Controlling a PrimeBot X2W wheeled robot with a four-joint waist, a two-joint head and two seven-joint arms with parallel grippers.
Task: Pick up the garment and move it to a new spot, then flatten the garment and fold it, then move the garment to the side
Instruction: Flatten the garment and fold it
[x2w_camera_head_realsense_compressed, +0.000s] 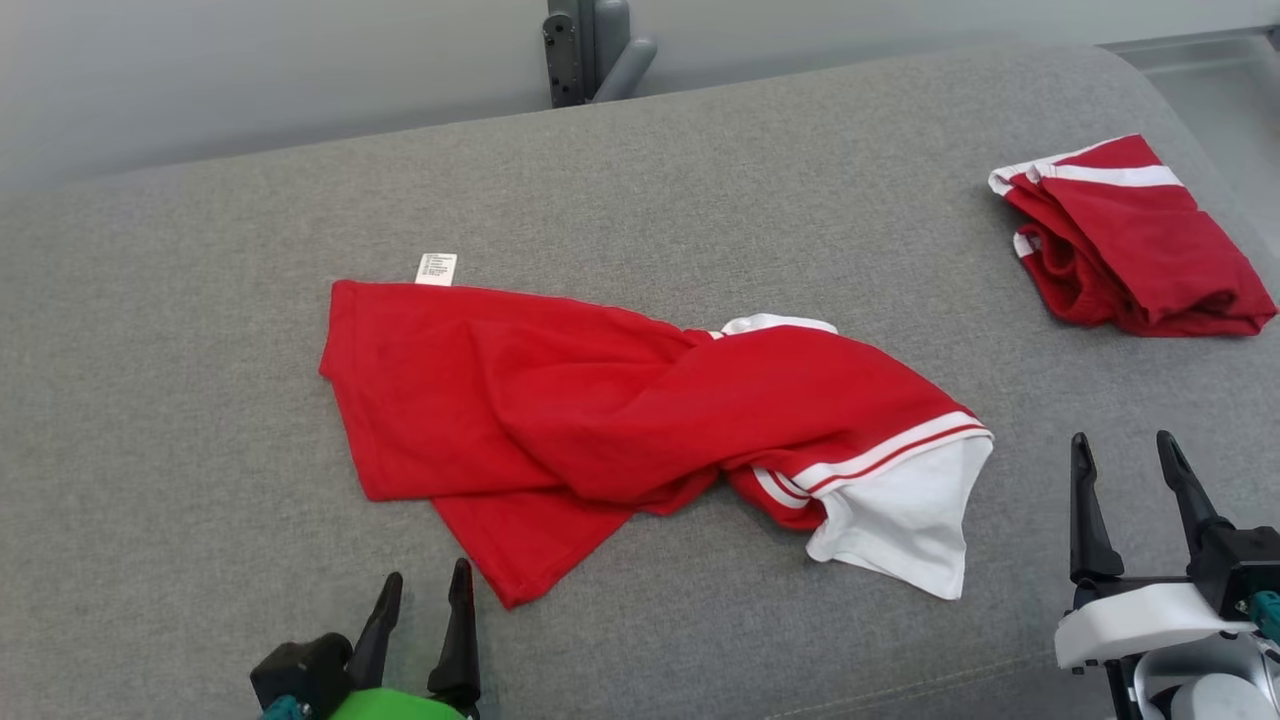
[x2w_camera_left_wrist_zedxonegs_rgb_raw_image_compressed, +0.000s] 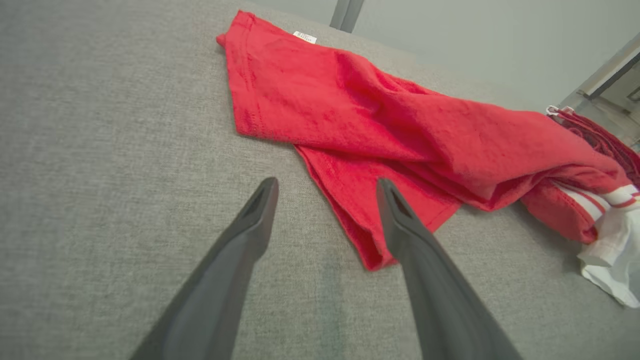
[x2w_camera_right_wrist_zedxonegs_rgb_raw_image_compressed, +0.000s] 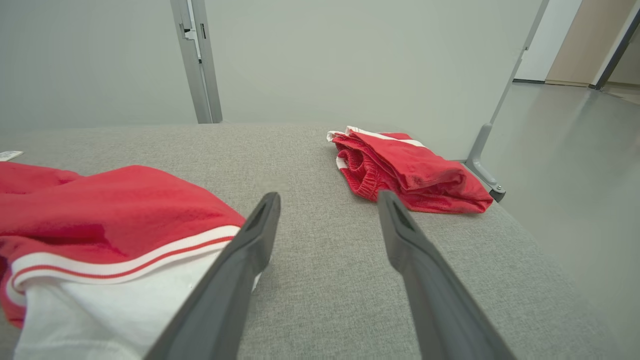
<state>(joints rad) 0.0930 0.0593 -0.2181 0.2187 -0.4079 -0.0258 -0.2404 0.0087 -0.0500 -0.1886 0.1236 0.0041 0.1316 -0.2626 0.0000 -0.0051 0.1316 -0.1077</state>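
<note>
Red cloth with white trim is what I have in front of me: the shirt (x2w_camera_head_realsense_compressed: 620, 410) lies crumpled and twisted across the middle of the grey fabric-covered desk (x2w_camera_head_realsense_compressed: 180, 480), neither flat nor folded. Its white label (x2w_camera_head_realsense_compressed: 436, 268) sticks out at the far left edge, and a white panel (x2w_camera_head_realsense_compressed: 905, 525) edged with red and white stripes spills out at the near right end. My left hand (x2w_camera_head_realsense_compressed: 427, 572) sits at the near edge, fingers spread wide and holding nothing, just beside the shirt's near red corner; I cannot tell whether it touches. My right hand (x2w_camera_head_realsense_compressed: 1122, 440) is wide and empty too, just right of the white panel and apart from it. A second red garment (x2w_camera_head_realsense_compressed: 1135, 235), folded, lies at the far right corner of the desk, well apart from the shirt. A grey metal post (x2w_camera_head_realsense_compressed: 590, 45) stands behind the far edge
</note>
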